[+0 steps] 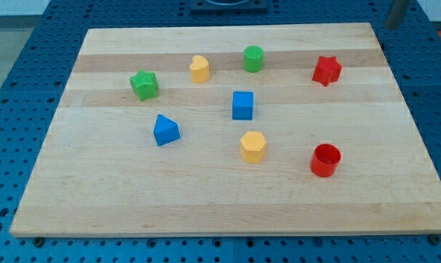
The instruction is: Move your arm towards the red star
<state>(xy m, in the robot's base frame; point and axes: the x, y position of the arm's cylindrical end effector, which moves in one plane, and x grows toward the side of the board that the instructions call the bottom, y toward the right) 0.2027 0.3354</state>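
The red star (326, 71) lies near the upper right of the wooden board (220, 208). A dark rod enters at the view's top right corner. Its lower end, my tip (390, 28), is just beyond the board's top right corner, up and to the right of the red star and well apart from it. It touches no block.
A green cylinder (253, 58), a yellow block (199, 69) and a green star (144, 85) lie along the top. A blue cube (242, 105), a blue triangle (166, 130), a yellow hexagon (253, 146) and a red cylinder (326, 160) lie lower down.
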